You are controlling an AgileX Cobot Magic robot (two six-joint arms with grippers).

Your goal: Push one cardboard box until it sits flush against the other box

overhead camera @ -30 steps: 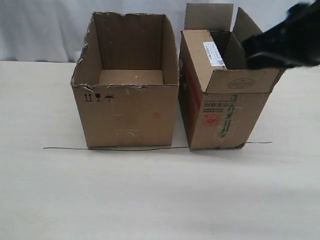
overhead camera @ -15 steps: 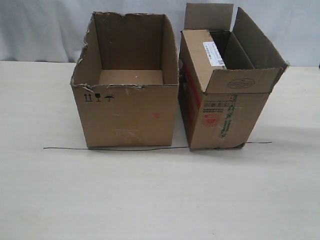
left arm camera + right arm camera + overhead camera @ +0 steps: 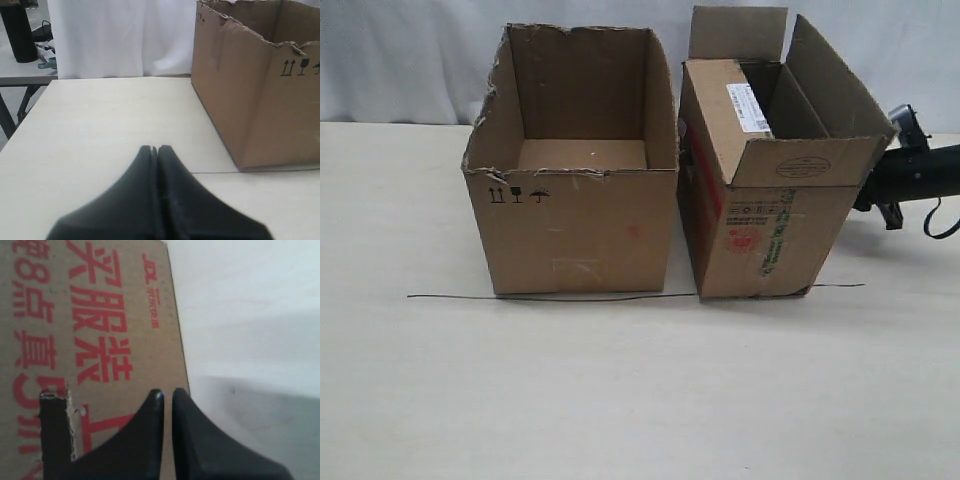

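The cardboard box (image 3: 770, 220), narrow with raised flaps, red printing and a white label, stands on the right of the table. The other box (image 3: 580, 225), wide with a ragged rim, stands to its left; a thin gap shows between their lower walls. My right arm (image 3: 915, 175) reaches in low at the narrow box's right side, its tips hidden behind the box. In the right wrist view my right gripper (image 3: 167, 391) is shut and empty, close to the red-printed wall (image 3: 100, 325). My left gripper (image 3: 154, 147) is shut over bare table, with the wide box (image 3: 260, 100) ahead to one side.
A thin black wire (image 3: 570, 297) lies on the pale table (image 3: 620, 400) along the boxes' front bases. A white curtain (image 3: 400, 60) hangs behind. In the left wrist view another table (image 3: 25, 77) with dark items stands beyond the table's edge.
The right arm was high over the narrow box's open top, left the view, and now sits low at that box's right side. Neither box has moved.
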